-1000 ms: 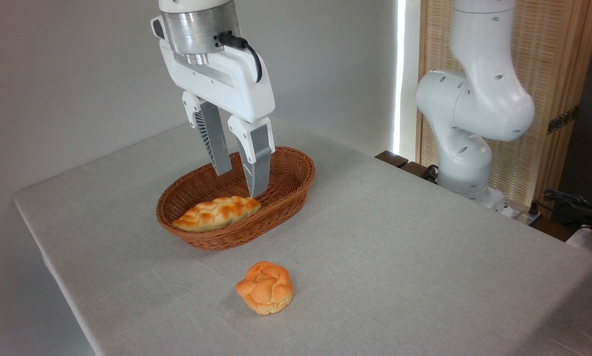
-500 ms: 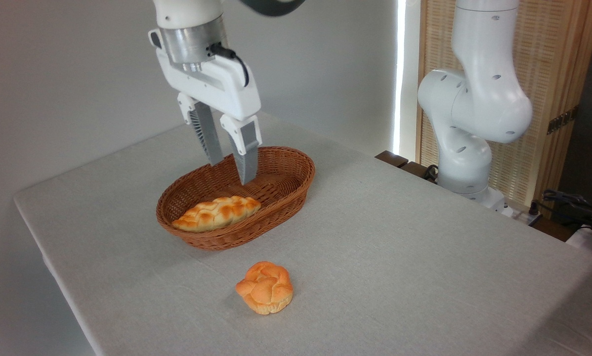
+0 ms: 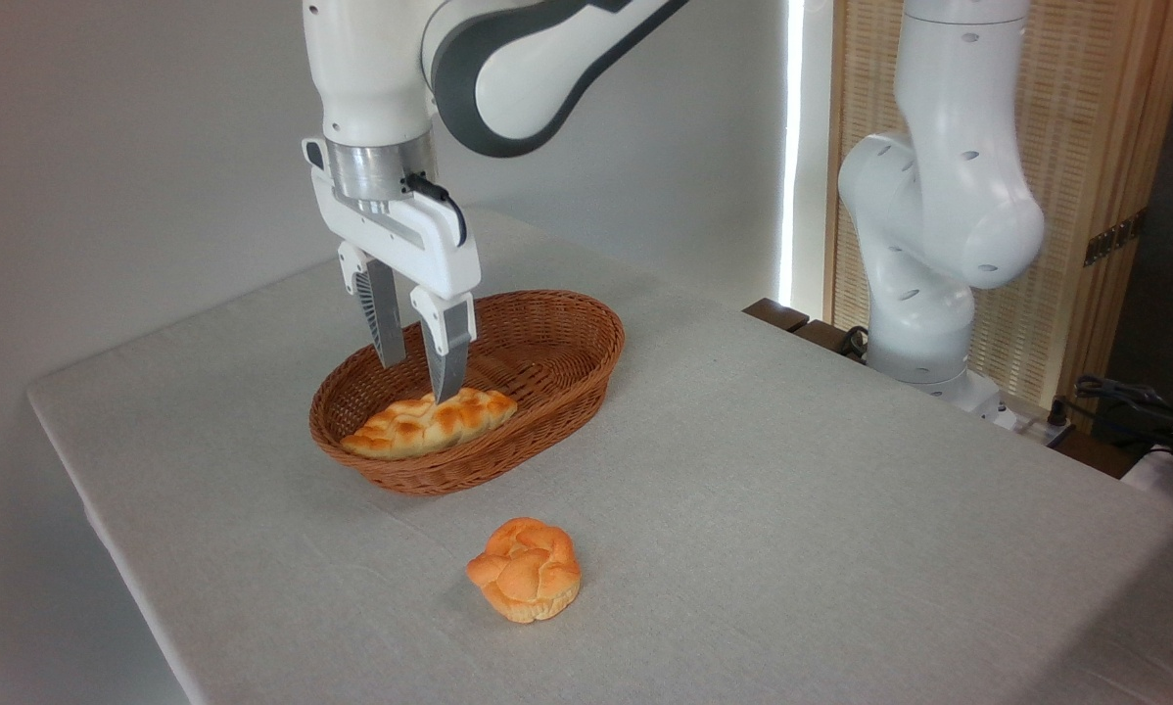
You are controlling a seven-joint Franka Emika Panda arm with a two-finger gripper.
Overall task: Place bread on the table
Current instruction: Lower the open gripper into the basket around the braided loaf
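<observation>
The bread point(image 3: 430, 423), a long braided golden loaf, lies inside the brown wicker basket point(image 3: 557, 377) on the table point(image 3: 792, 490) with its light-grey cloth. My gripper point(image 3: 418, 380) hangs open just above the loaf's middle, fingers pointing down. The right fingertip point(image 3: 445, 389) nearly touches the loaf's top; the left fingertip point(image 3: 389, 357) sits behind it, over the basket's inside. Nothing is held between the fingers.
A small round orange knotted bun point(image 3: 526, 570) sits on the cloth in front of the basket. The arm's white base point(image 3: 924, 264) stands at the table's right rear edge, with cables point(image 3: 1135, 401) beyond it. A wooden screen point(image 3: 1066, 147) stands behind it.
The gripper has moved left and down into the basket, from high above the cloth in front of it to just over the loaf. Its fingers have stayed open. The loaf and the bun have not moved.
</observation>
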